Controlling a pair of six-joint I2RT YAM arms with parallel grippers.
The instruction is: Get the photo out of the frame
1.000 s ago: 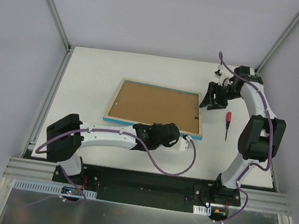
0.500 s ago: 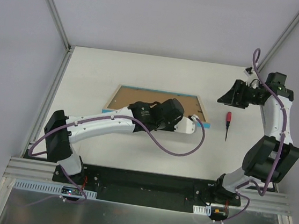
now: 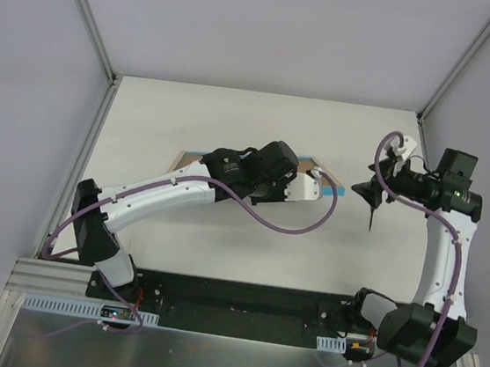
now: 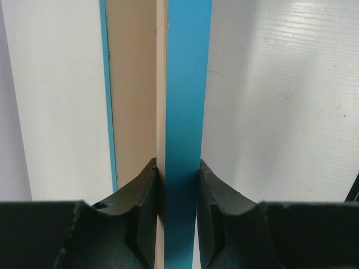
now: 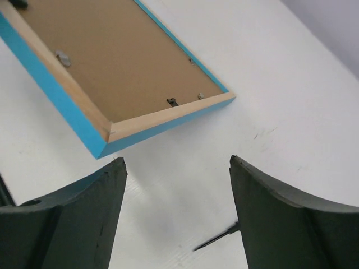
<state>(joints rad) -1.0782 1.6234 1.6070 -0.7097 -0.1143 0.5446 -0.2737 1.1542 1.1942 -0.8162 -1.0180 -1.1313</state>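
Note:
The frame [image 3: 336, 191] is tilted up off the table on one edge, mostly hidden behind my left arm in the top view. My left gripper [image 3: 316, 184] is shut on its rim; in the left wrist view the fingers [image 4: 147, 185] clamp the turquoise front [image 4: 188, 112] and the pale wood edge. My right gripper [image 3: 369, 191] is open and empty, just right of the frame. In the right wrist view [image 5: 176, 159] it faces the frame's back [image 5: 162, 119], with the brown backing board [image 5: 123, 56] and small clips [image 5: 172, 101]. The photo is hidden behind the board.
A red-handled screwdriver [image 3: 370, 217] lies on the table under my right gripper; its tip shows in the right wrist view [image 5: 216, 240]. The white table [image 3: 192, 107] is walled by grey panels and metal rails.
My left gripper has raised the frame's near edge, tilting it up. My right arm has swung out right and risen beside the frame.

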